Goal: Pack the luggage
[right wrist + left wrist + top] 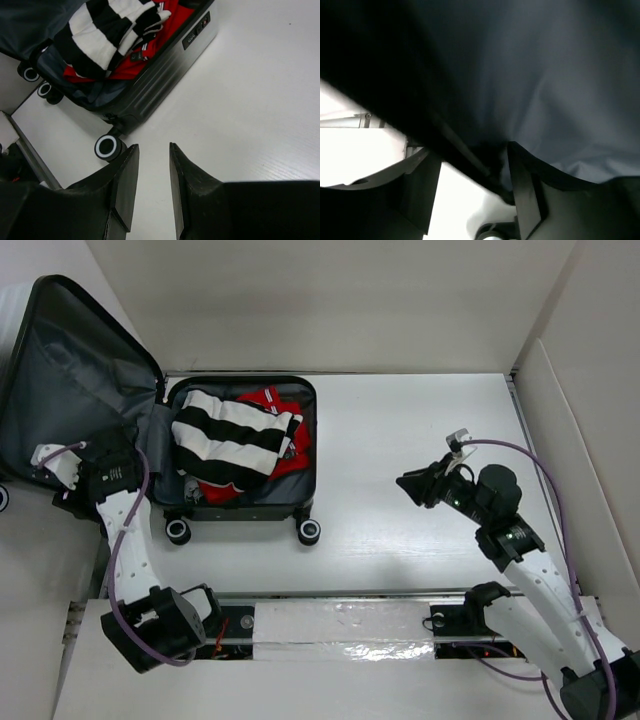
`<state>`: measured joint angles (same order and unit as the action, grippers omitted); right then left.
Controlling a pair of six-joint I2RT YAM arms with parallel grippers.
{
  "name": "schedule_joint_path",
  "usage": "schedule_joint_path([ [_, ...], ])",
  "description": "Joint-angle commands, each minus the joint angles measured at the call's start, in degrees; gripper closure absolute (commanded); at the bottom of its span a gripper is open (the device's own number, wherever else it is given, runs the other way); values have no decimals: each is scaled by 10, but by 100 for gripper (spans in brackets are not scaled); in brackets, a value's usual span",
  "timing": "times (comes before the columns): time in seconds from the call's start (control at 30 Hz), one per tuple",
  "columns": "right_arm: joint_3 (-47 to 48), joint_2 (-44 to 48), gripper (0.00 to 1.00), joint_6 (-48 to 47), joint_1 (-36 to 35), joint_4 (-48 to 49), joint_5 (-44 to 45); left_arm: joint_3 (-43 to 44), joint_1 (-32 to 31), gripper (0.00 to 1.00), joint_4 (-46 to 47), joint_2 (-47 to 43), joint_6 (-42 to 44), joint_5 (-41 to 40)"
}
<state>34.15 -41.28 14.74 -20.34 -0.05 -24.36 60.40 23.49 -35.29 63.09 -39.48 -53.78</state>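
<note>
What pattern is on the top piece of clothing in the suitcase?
The top garment has wide black and white stripes. The top external view shows it best.

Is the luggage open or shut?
Open. The luggage has its lid lying back to the left, grey lining showing; striped clothes and red clothes lie inside.

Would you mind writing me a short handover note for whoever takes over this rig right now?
Left gripper: open, fingers either side of the lid edge, against its grey lining; no firm grip visible.
Right gripper: open and empty, hovering over bare table to the right of the luggage.
Things: the luggage lies open on the table, lid swung out to the left.
Done: a black-and-white striped garment and a red garment lie in the base.
Left: probably swing the lid over and close it.
</note>
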Motion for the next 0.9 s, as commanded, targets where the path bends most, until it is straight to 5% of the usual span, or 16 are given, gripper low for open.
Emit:
schedule_joint_path([
  [0.0, 27, -9, 63, -9, -7, 9, 3, 72, 6, 50, 4, 19, -10, -21],
  [0.37, 26, -28, 64, -11, -12, 13, 12, 95, -25, 100, 39, 13, 27, 19],
  [0.53, 25, -40, 64, -8, -12, 22, 16, 58, -126, 100, 109, -58, 77, 61],
  [0.67, 28, -64, 64, -4, -22, 29, 14, 2, -303, 100, 180, -128, 131, 37],
  [0.8, 39, -89, 64, -2, -58, 34, 51, -21, -360, 100, 166, -154, 143, 79],
  [0.87, 50, -109, 64, 0, -81, 37, 65, -57, -360, 100, 193, -173, 162, 176],
])
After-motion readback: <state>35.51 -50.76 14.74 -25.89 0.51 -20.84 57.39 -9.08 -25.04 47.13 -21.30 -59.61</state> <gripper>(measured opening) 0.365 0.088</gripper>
